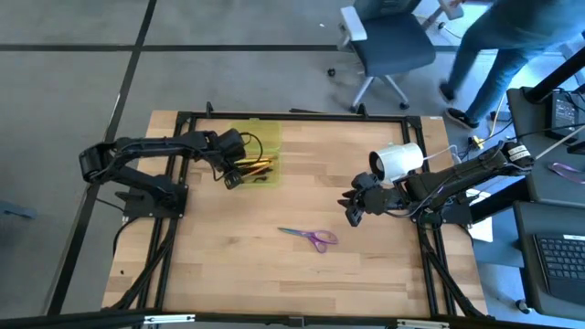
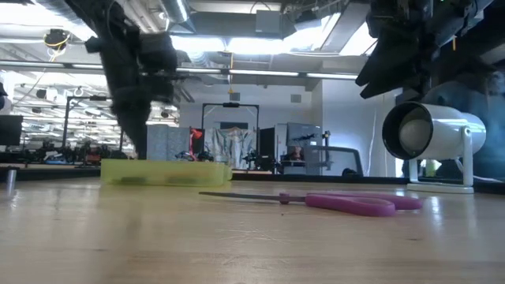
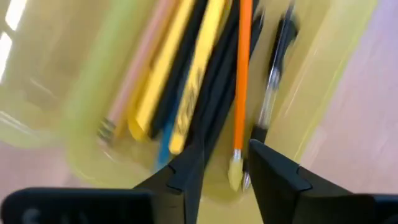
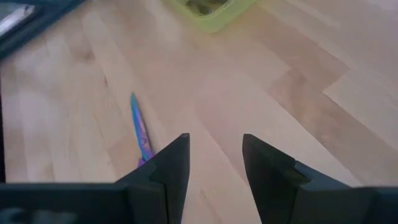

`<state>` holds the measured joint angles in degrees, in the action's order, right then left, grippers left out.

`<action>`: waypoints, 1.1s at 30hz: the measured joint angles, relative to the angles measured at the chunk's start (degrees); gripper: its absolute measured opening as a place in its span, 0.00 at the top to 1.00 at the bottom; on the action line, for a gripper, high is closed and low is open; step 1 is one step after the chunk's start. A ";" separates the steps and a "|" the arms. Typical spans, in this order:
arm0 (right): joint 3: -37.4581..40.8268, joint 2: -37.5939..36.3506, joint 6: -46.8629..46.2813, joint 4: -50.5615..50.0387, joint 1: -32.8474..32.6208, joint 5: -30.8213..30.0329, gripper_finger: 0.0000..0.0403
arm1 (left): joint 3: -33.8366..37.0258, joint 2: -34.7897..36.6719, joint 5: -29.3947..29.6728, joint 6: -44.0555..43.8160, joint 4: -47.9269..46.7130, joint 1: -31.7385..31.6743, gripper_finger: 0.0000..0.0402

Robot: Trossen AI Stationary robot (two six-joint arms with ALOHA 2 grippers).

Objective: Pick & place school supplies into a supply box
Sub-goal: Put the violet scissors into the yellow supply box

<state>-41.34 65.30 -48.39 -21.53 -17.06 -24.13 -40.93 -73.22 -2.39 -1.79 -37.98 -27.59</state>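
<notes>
The translucent yellow-green supply box (image 1: 267, 139) lies open on the table's far left part. In it lie several pens and pencils (image 3: 186, 93): black, yellow, wood-tan and blue, and an orange paintbrush. My left gripper (image 3: 227, 152) is open, pointing down into the box's near end (image 1: 232, 179). The orange paintbrush's tip (image 3: 235, 168) lies in the gap between its fingers. The purple-handled scissors (image 1: 311, 238) lie flat on the table's near middle. My right gripper (image 4: 214, 143) is open and hangs above the table (image 1: 353, 216), to the right of the scissors (image 4: 140, 130).
A white cylinder (image 1: 398, 162) lies on its side at the table's right, just beyond my right arm. Bare wood (image 1: 302, 174) stretches between the box and the scissors. Beyond the far edge stand an office chair (image 1: 388, 46) and a person (image 1: 512, 46).
</notes>
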 joint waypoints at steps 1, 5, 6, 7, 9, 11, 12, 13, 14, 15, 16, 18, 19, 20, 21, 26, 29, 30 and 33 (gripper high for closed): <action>0.00 0.00 1.14 0.10 0.02 0.52 0.62 | -0.89 0.46 0.42 0.50 0.09 0.28 0.70; 0.00 0.00 2.50 0.46 -0.05 1.64 0.62 | -5.62 2.17 0.08 0.66 0.57 2.24 0.67; 0.00 0.00 3.04 0.57 -0.07 1.95 0.62 | -6.70 2.53 -0.41 0.88 0.77 2.94 0.66; 0.00 0.00 4.02 1.07 -0.15 2.61 0.62 | -7.62 2.84 -0.83 1.32 1.07 3.79 0.66; 0.00 0.51 7.21 3.95 -0.76 3.90 0.62 | -8.78 3.44 -2.13 1.72 2.64 5.71 0.65; -0.01 1.73 10.62 7.76 -2.02 4.35 0.62 | -9.00 3.66 -2.76 0.58 6.00 7.85 0.64; -0.02 2.53 11.90 9.58 -2.57 4.43 0.62 | -9.00 3.66 -2.81 -0.37 7.39 8.95 0.64; -0.04 3.40 12.88 11.07 -3.17 4.49 0.62 | -9.00 3.66 -2.81 -1.72 8.60 10.09 0.63; -0.04 4.24 13.10 11.81 -3.69 4.49 0.62 | -9.00 3.64 -2.80 -3.16 9.87 11.30 0.63; -0.04 5.10 13.06 12.15 -4.21 4.47 0.62 | -9.00 3.51 -2.77 -4.30 11.30 12.60 0.63; -0.04 6.02 12.65 12.41 -4.72 4.47 0.62 | -9.00 3.38 -2.70 -5.11 12.56 14.09 0.63; -0.04 7.89 11.38 12.44 -5.81 4.42 0.62 | -9.00 3.33 -2.72 -5.86 15.04 17.21 0.62; -0.04 8.77 11.01 12.55 -6.35 4.44 0.62 | -9.00 3.33 -2.72 -5.90 16.86 18.86 0.62; -0.04 9.73 10.44 13.02 -6.90 4.48 0.62 | -9.00 3.33 -2.72 -5.96 18.45 20.57 0.62; -0.04 10.80 9.88 13.60 -7.41 4.47 0.62 | -9.00 3.33 -2.70 -5.98 20.00 22.20 0.62; -2.97 17.64 11.48 14.89 -9.89 4.48 0.62 | -9.00 3.23 -2.68 -7.63 27.85 29.95 0.61; -7.49 23.24 14.69 14.30 -10.96 4.41 0.62 | -9.00 2.96 -2.65 -8.91 31.61 33.60 0.61; -9.01 25.08 15.55 13.55 -11.16 4.42 0.62 | -9.00 2.98 -2.65 -9.36 32.69 34.60 0.61; -13.40 29.72 15.78 11.23 -11.32 4.66 0.62 | -9.00 2.98 -2.63 -9.56 33.92 37.07 0.61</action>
<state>-54.75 95.02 -32.61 -10.30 -28.38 -19.47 -49.93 -70.24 -5.02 -11.35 -4.05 9.48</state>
